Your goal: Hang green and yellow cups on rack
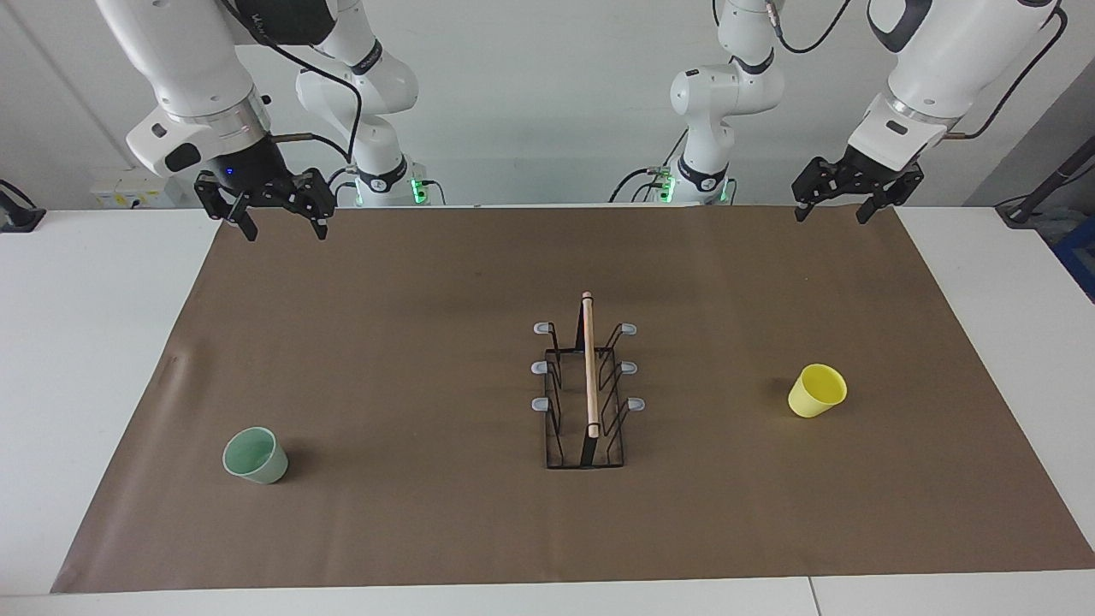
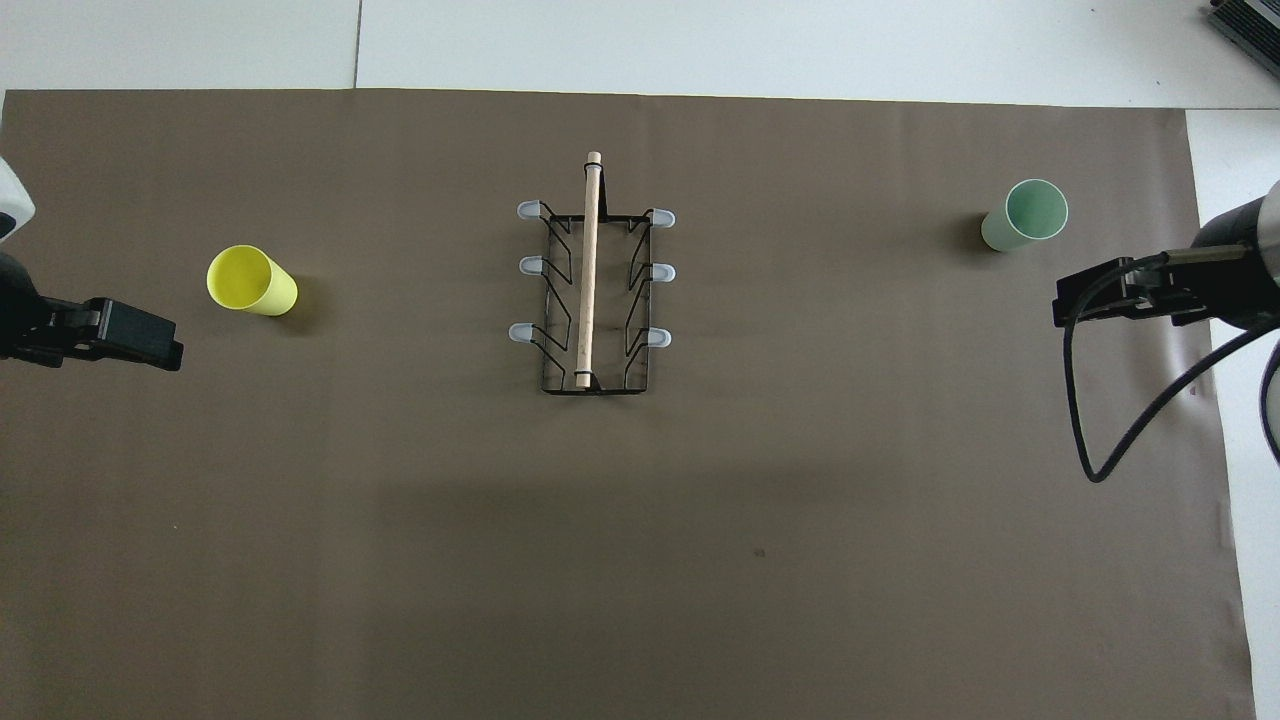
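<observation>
The rack (image 1: 586, 385) stands in the middle of the brown mat, its wooden rod (image 2: 588, 270) running from nearer to farther from the robots; all its grey-tipped prongs are bare. The yellow cup (image 1: 817, 391) sits on the mat toward the left arm's end, its mouth showing; it also shows in the overhead view (image 2: 250, 282). The mint green cup (image 1: 255, 455) sits toward the right arm's end, also in the overhead view (image 2: 1024, 215). My left gripper (image 1: 834, 212) hangs open and empty, raised over the mat's left side. My right gripper (image 1: 284, 224) hangs open and empty likewise.
The brown mat (image 1: 428, 342) covers most of the white table (image 1: 77, 342). The right arm's black cable (image 2: 1090, 420) loops down beside its gripper (image 2: 1065, 300). The left gripper's tip (image 2: 165, 345) shows in the overhead view.
</observation>
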`<state>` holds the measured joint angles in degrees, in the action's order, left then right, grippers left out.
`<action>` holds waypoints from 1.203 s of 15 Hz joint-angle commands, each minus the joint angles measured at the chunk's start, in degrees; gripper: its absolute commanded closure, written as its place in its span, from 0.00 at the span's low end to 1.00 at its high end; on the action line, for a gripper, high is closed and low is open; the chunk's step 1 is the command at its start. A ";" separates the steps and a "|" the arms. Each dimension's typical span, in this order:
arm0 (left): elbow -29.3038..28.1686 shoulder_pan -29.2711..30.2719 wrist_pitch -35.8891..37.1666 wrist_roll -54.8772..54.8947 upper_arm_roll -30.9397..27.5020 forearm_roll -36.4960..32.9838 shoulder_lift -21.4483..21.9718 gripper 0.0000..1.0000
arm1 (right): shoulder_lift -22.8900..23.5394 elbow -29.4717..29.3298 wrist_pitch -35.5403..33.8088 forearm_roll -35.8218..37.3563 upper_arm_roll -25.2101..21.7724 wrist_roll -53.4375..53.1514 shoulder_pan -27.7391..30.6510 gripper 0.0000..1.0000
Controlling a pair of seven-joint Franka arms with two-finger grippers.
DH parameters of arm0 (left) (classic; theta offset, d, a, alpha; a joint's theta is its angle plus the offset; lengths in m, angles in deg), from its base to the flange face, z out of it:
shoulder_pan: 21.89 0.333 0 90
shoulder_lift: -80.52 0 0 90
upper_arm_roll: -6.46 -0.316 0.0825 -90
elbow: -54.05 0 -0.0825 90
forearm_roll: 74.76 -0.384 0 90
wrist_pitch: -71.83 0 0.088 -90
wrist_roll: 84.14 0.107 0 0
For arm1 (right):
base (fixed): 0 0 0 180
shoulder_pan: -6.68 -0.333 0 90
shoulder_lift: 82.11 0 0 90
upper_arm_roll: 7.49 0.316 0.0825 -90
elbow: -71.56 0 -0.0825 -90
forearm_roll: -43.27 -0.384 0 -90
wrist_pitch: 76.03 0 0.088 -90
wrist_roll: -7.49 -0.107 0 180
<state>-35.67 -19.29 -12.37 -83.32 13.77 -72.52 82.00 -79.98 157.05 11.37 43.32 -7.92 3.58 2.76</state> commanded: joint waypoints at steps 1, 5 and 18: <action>-1.86 0.30 0.35 -0.65 0.24 -0.83 1.86 0.00 | 0.68 -1.20 -0.74 0.21 0.26 -0.22 0.58 0.00; -1.86 0.30 0.35 -0.65 0.24 -0.83 1.86 0.00 | 0.68 -1.20 -0.82 0.22 0.26 -0.22 0.50 0.00; -1.86 0.30 0.35 -0.65 0.24 -0.83 1.86 0.00 | 0.59 -0.59 -0.74 0.13 0.26 -0.13 1.29 0.00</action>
<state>-35.67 -19.29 -12.35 -83.32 13.77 -72.52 82.00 -79.76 157.05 11.37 43.32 -7.94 3.58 3.30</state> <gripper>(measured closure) 0.000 0.000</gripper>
